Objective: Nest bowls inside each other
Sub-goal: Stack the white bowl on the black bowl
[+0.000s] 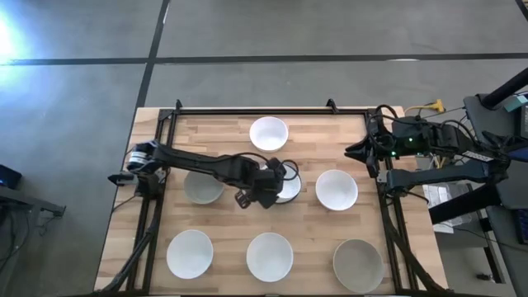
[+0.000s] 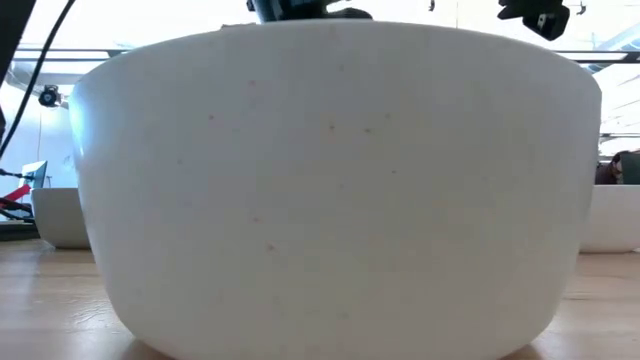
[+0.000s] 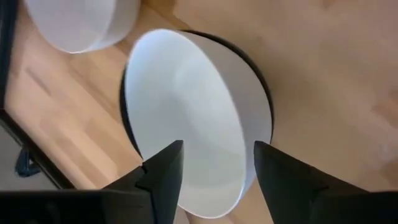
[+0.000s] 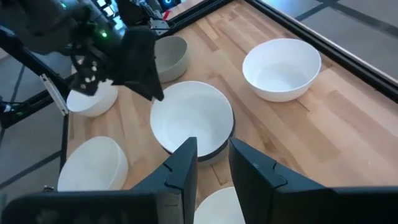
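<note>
Left gripper (image 1: pixel 266 195): fingers apart, empty, hiding most of a white bowl (image 3: pixel 199 124) nested in a black bowl (image 4: pixel 221 147). Right gripper (image 1: pixel 356 152): table edge, narrowly parted, empty.

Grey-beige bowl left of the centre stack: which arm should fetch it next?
Probably left. The left gripper hangs open over the centre stack, right beside the grey-beige bowl; the right gripper waits at the table's far-right edge.

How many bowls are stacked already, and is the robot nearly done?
Done: one white bowl sits inside a dark bowl mid-table. In hand: nothing; the left gripper hovers open over that pair. The right gripper waits at the table's right edge. Left: six single bowls, like the grey-beige one, are unstacked.
</note>
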You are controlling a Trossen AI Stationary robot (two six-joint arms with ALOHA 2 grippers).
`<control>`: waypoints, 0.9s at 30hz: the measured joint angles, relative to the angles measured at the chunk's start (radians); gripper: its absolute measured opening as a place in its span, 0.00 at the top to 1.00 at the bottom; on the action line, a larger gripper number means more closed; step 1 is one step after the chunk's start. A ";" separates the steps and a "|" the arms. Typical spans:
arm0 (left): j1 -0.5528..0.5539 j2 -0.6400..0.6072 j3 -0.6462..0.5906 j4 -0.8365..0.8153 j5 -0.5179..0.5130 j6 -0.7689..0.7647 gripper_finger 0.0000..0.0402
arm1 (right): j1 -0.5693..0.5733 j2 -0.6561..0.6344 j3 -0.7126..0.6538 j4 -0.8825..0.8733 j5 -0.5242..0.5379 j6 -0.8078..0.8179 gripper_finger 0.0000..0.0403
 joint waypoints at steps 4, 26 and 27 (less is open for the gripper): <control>0.000 -0.014 0.015 -0.001 0.029 -0.179 0.66 | 0.000 0.000 0.000 0.000 0.000 0.003 0.79; -0.019 0.022 -0.045 0.039 -0.042 -0.257 1.00 | 0.000 0.000 0.000 0.001 0.000 0.011 0.79; -0.019 0.014 -0.043 0.052 -0.043 -0.257 1.00 | 0.000 0.000 0.000 0.001 0.000 0.015 0.79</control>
